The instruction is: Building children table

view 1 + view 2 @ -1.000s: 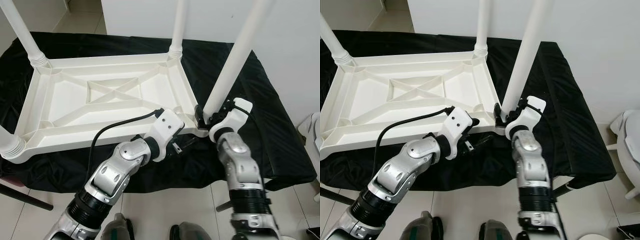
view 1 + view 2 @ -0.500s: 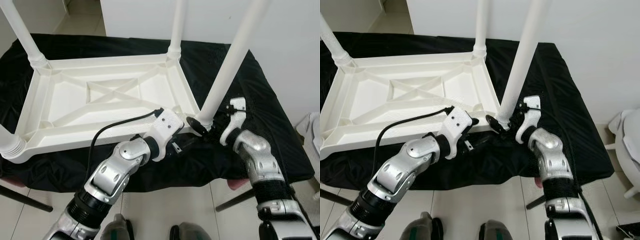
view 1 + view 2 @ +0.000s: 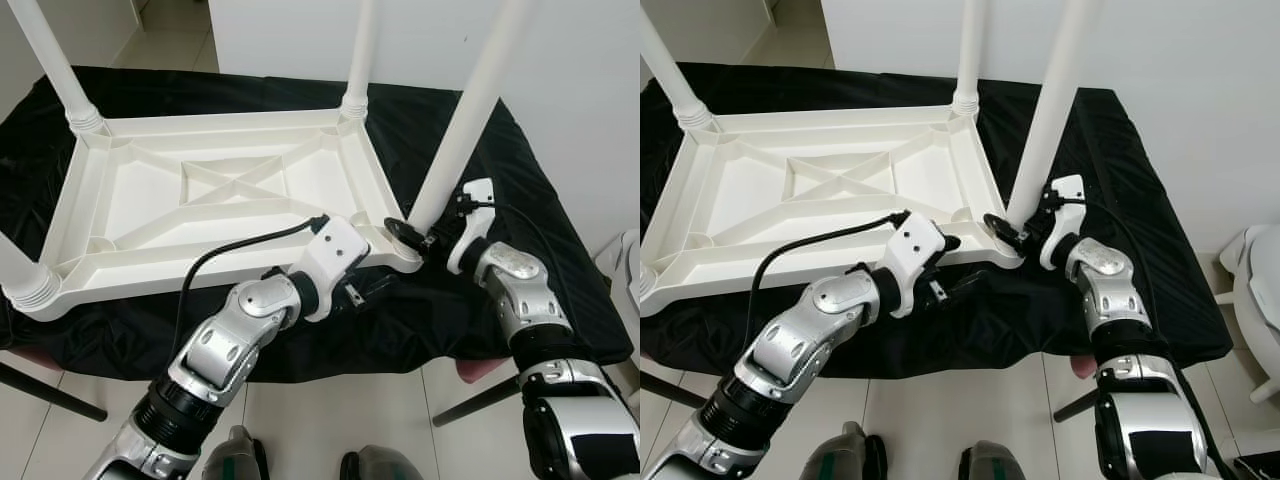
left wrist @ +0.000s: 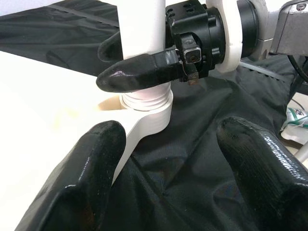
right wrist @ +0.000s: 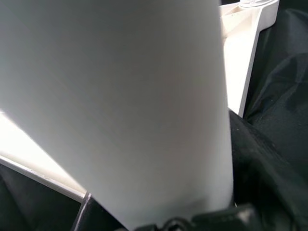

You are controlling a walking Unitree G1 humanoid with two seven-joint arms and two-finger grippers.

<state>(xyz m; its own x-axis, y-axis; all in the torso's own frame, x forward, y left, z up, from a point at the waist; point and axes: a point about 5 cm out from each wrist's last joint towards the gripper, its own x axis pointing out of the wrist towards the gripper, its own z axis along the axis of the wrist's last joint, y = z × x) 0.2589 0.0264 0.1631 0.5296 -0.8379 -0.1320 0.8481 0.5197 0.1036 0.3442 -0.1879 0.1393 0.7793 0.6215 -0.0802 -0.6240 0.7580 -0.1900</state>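
A white plastic children's table (image 3: 200,215) lies upside down on a black cloth. Its near-right leg (image 3: 470,110) stands upright in the corner socket. My right gripper (image 3: 415,232) is shut on the base of this leg, just above the threaded collar. In the left wrist view one of its black fingers (image 4: 139,72) crosses the front of the leg (image 4: 142,29). The right wrist view shows the leg (image 5: 120,96) very close. My left gripper (image 3: 372,288) is open, low at the table's near edge beside that corner, holding nothing.
Three more legs stand up at the far left (image 3: 55,65), the far middle (image 3: 360,50) and the near left (image 3: 20,275). The black cloth (image 3: 560,250) falls off at the front and right edges. A black cable (image 3: 240,245) loops over the table rim.
My right forearm has swung out to the right and the wrist has turned around the leg base, still gripping it. The left arm has stayed put.
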